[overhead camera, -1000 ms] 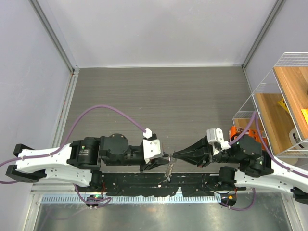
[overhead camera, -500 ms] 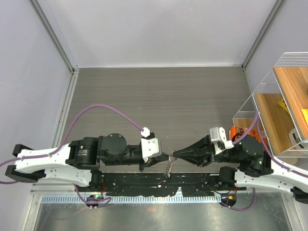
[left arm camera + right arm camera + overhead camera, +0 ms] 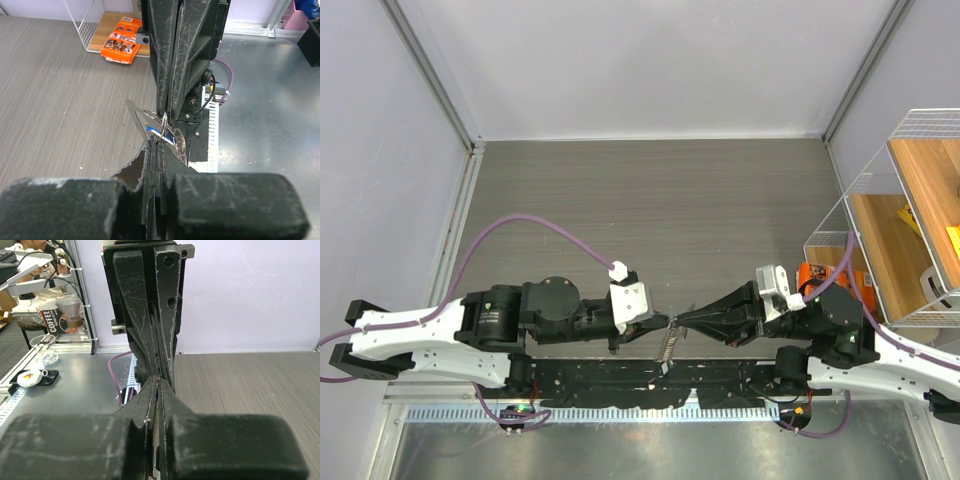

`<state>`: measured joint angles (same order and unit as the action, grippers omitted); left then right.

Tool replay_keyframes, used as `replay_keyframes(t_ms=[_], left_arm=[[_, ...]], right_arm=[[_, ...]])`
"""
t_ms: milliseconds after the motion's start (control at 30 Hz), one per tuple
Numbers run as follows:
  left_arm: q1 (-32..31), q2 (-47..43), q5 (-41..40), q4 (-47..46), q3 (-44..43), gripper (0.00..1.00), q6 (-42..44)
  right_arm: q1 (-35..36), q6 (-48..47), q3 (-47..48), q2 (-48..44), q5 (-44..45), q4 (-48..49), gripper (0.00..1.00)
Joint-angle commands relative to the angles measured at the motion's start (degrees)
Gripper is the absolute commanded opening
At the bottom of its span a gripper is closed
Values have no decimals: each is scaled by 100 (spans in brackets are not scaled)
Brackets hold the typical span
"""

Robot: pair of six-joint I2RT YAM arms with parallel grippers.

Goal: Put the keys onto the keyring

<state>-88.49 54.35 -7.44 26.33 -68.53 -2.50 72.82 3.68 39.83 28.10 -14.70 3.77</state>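
My left gripper [image 3: 668, 322] and right gripper [image 3: 682, 321] meet tip to tip just above the near table edge. Both are shut. In the left wrist view my left gripper [image 3: 158, 144] pinches the blue-headed key [image 3: 159, 132], whose silver blade [image 3: 137, 116] sticks out to the left. The right gripper [image 3: 163, 114] comes in from above and pinches the thin wire of the keyring [image 3: 181, 145]. The keyring and its other keys dangle below the tips [image 3: 666, 347]. In the right wrist view my right gripper [image 3: 159, 381] hides the ring.
An orange packet [image 3: 817, 274] lies by the right arm; it also shows in the left wrist view [image 3: 120, 41]. A white wire rack [image 3: 880, 190] holding wooden shelves stands at the right. The black arm mounting rail [image 3: 650, 385] runs along the near edge.
The left gripper has closed, the right stays shut, and both stay tip to tip. The left wrist has shifted slightly left and farther away. The dangling keyring has swung a little beneath the tips.
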Motion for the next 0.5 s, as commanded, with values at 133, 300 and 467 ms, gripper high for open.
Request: replay_keyframes(t_ms=[133, 300, 467], left_arm=[[-2, -82, -73, -497, 6, 0, 31], [-2, -117, -73, -488, 15, 0, 31], [-2, -109, -82, -488, 15, 0, 39]], right_arm=[[31, 19, -450, -199, 116, 1442, 5], [31, -34, -670, -217, 257, 2064, 5], [31, -52, -907, -182, 450, 2707, 6]])
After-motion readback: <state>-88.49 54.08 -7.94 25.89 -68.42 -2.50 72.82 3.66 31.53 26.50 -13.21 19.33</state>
